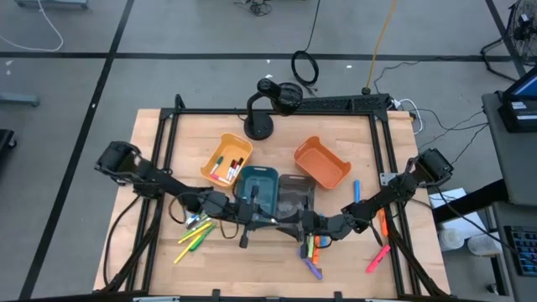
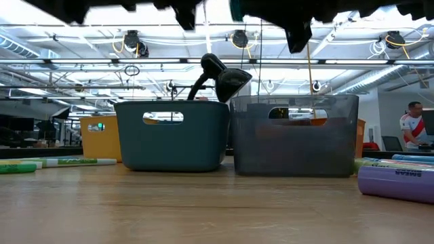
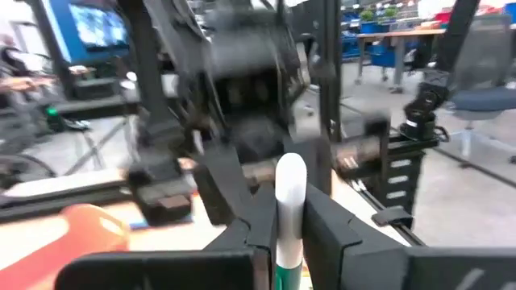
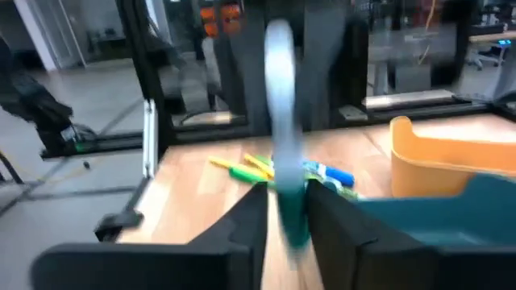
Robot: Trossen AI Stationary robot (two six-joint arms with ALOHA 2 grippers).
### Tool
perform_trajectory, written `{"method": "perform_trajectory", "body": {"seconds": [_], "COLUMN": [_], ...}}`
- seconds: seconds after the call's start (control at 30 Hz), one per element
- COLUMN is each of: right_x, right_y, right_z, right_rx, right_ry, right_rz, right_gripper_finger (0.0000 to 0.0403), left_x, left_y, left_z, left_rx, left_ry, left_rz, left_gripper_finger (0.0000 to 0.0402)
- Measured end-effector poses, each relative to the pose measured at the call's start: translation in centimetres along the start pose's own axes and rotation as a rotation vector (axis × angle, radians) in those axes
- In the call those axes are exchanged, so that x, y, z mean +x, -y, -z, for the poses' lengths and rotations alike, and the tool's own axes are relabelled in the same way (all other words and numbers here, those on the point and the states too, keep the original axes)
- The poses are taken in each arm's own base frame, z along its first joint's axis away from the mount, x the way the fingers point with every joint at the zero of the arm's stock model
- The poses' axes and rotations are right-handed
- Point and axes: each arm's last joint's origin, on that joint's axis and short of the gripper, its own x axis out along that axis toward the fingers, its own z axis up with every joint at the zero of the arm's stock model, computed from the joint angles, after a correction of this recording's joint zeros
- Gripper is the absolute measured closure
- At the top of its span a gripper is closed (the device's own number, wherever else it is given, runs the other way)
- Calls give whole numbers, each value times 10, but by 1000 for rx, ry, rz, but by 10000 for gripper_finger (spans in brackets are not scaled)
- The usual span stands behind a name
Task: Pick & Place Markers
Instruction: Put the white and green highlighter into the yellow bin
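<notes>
Markers lie loose on the table: yellow and green ones (image 1: pixel 195 232) near the left, orange, purple and pink ones (image 1: pixel 311 252) near the right. My left gripper (image 1: pixel 262 216) is above the near side of the teal bin (image 1: pixel 256 184), shut on a white-capped green marker (image 3: pixel 289 201). My right gripper (image 1: pixel 307 225) is at the near side of the grey see-through bin (image 1: pixel 294 198), opening to let go of the same marker (image 4: pixel 281 161). In the low view both grippers show only as dark shapes at the top. My left gripper pinches the green marker between its two fingers (image 3: pixel 256 221), on the body just below the white cap (image 3: pixel 290 181). The marker stands upright across the fingers, its capped end pointing up above them, lifted clear of the table. My right gripper is opening around the marker's green lower part (image 4: pixel 292 211), handing it over to my left. The pale capped end (image 4: pixel 279 72) stands up above the fingers. The marker is lifted clear of the table.
A yellow bin (image 1: pixel 226 159) with a few markers and an orange bin (image 1: pixel 321 162) stand behind the teal and grey ones. A black desk lamp (image 1: pixel 259 124) is at the far edge. A blue marker (image 1: pixel 357 190) lies right. A person (image 2: pixel 413 127) stands in the room beyond.
</notes>
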Motion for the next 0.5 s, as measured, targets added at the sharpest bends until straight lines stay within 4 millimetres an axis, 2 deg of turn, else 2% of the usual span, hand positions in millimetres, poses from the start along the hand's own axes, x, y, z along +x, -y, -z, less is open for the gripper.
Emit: {"method": "perform_trajectory", "body": {"seconds": [0.23, 0.37, 0.5], "right_x": [-1, 0, -1], "right_y": [-2, 0, -1], "right_z": [3, 3, 4], "right_rx": [27, 30, 30], "right_ry": [-28, -29, -29], "right_rz": [-31, -13, -20], "right_gripper_finger": [265, 262, 268], "left_x": [-36, -66, -106], "left_y": [-4, -3, -10], "left_z": [-40, -44, -36], "left_rx": [54, 90, 114], "left_ry": [-125, -154, -100], "left_rz": [-283, -348, -435], "left_gripper_finger": [366, 366, 366]}}
